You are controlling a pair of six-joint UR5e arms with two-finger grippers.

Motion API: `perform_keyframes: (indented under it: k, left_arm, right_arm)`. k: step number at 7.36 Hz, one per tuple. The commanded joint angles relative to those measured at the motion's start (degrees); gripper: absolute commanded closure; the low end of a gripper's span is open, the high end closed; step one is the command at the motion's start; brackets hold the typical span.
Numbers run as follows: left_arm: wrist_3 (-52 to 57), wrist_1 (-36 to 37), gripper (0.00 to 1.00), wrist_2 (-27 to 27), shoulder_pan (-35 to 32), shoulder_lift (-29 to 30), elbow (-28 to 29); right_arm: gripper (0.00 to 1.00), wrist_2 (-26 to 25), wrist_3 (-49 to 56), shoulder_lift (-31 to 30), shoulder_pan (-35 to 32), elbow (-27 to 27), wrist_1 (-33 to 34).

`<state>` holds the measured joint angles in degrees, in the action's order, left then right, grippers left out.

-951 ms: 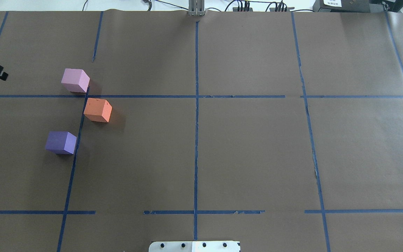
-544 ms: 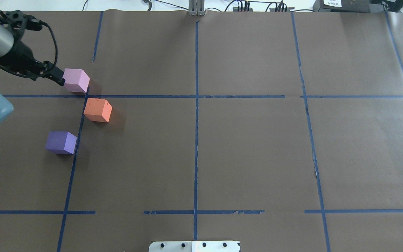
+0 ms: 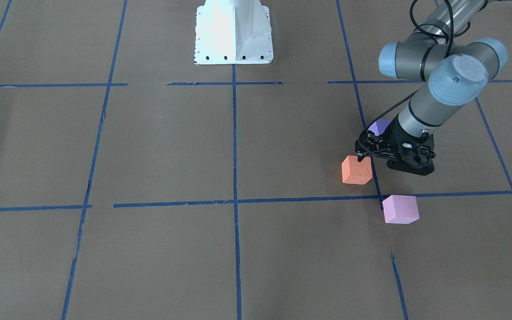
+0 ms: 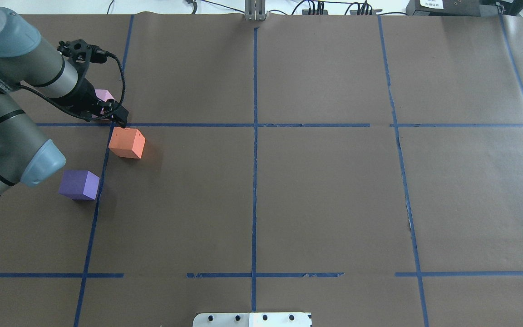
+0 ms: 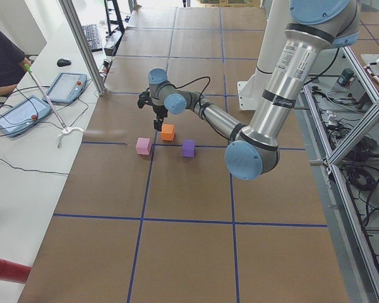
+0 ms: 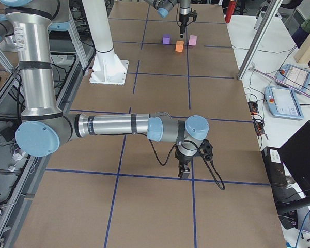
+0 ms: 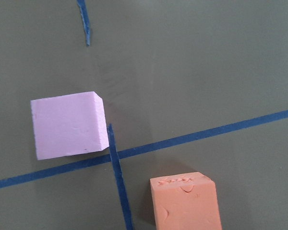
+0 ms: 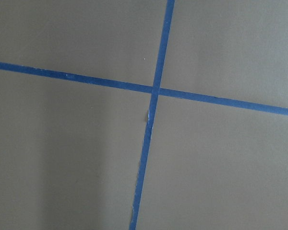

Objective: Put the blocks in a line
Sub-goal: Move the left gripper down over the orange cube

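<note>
Three cubes lie apart on the brown paper at the robot's left. The orange block [image 4: 127, 143] [image 3: 357, 170] [image 7: 185, 201] is in the middle. The pink-lilac block [image 4: 104, 94] [image 3: 400, 209] [image 7: 68, 125] lies beyond it, partly hidden by my arm from overhead. The blue-purple block [image 4: 79, 185] [image 3: 380, 126] lies nearer the robot. My left gripper [image 4: 120, 119] [image 3: 362, 155] is open and empty and hovers above the gap between pink and orange. My right gripper [image 6: 185, 173] shows only in the exterior right view, low over bare paper; I cannot tell whether it is open or shut.
Blue tape lines [image 4: 254, 125] divide the paper into squares. The white robot base plate [image 3: 234, 35] is at mid-table on the robot's side. An operators' bench with tablets [image 5: 19, 113] runs along the far edge.
My left arm has come in from the left and moved right, from beside the pink block to over the gap between pink and orange. The blocks have not moved.
</note>
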<state>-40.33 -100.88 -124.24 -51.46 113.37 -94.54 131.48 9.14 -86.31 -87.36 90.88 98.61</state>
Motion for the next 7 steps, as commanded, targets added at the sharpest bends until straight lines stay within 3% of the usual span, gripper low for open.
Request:
perform_keyframes:
  k: [1,7]
  left_arm:
    - [-4.6,-0.5,0.01,0.0,2.1,1.6,3.0]
    - [-6.4,-0.9,0.01,-0.4,3.3,2.7,7.9]
  right_arm:
    - [0.00,0.0,0.0,0.0,0.0,0.0,0.0]
    - [0.00,0.0,0.0,0.0,0.0,0.0,0.0]
